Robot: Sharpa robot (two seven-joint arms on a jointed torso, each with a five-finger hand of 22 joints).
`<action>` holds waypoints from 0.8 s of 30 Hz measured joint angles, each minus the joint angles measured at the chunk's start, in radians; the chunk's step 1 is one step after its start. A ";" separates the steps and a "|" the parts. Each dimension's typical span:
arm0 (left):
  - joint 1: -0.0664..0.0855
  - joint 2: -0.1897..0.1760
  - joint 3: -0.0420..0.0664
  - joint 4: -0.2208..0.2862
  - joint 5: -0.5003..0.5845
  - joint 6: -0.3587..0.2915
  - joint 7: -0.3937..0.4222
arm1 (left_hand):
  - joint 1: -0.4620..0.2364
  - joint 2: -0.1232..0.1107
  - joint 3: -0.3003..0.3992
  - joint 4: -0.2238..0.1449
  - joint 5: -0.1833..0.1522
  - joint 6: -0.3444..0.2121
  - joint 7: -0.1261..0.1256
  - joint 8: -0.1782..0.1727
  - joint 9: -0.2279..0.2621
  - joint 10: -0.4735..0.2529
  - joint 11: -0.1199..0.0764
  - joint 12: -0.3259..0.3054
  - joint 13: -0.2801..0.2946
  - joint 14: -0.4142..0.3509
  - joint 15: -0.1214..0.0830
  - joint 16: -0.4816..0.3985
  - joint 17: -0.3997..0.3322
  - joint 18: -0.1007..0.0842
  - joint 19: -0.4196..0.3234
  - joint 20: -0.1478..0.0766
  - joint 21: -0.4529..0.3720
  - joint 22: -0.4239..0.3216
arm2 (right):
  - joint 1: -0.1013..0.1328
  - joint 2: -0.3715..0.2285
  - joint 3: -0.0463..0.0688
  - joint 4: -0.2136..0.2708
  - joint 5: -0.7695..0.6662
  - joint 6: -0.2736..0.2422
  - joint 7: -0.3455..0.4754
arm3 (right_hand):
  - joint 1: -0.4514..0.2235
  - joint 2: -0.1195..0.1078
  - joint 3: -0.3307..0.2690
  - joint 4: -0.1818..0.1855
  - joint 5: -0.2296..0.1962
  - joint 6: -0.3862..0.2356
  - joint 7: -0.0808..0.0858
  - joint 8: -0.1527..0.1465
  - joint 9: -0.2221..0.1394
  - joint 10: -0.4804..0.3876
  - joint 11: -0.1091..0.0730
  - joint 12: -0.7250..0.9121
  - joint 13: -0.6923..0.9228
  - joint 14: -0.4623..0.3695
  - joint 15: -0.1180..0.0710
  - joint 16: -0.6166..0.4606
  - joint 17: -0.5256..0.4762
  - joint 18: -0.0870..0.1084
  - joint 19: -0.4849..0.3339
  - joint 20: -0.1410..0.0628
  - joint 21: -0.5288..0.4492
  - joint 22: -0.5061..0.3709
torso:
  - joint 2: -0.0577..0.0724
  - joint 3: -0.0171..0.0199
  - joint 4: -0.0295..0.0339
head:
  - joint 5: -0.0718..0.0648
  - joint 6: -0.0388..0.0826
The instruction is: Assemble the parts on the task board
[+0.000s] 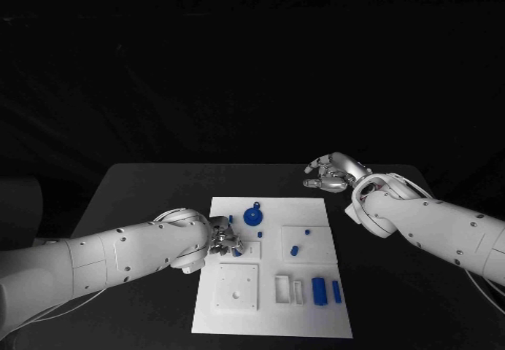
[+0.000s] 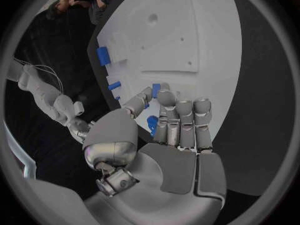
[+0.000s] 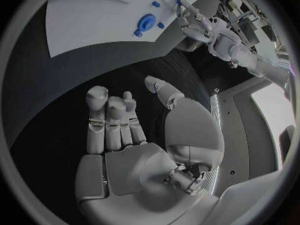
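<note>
The white task board (image 1: 316, 321) lies in the middle of the table. My left hand (image 1: 219, 239) hovers over its left side, fingers curled, pinching a small blue part (image 2: 152, 125) between thumb and fingers above a small white plate. A round blue gear-like part (image 1: 254, 216) stands near the board's far edge, with small blue pegs (image 1: 307, 231) around it. Two blue cylinders (image 1: 318, 291) lie at the near right. My right hand (image 1: 335, 175) hangs off the board, over the table's back right, with nothing in its loosely bent fingers (image 3: 103, 120).
A white square plate (image 1: 238, 286) and a narrow white frame (image 1: 282, 288) sit on the board's near half. Dark table (image 1: 147, 197) stretches on both sides of the board. In the right wrist view the board (image 3: 81, 20) and my left hand (image 3: 195, 26) lie beyond the fingers.
</note>
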 measured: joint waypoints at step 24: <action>0.061 -0.084 0.042 0.057 0.195 0.015 0.095 | 0.009 0.001 -0.005 -0.006 -0.035 0.000 0.000 -0.002 0.000 0.004 0.004 -0.028 -0.020 0.000 0.000 -0.019 -0.013 0.000 -0.007 0.000 -0.004 -0.017 | -0.002 -0.002 -0.007 0.030 -0.001 0.017 0.017 | 0.020 0.020 0.002 -0.041 -0.009 0.002 0.002 0.004 0.000 0.000 0.000 0.004 -0.005 0.000 0.000 0.000 0.000 0.000 -0.003 -0.002 0.000 0.001 | 0.000 -0.0001 0.0003 | -0.001 0.015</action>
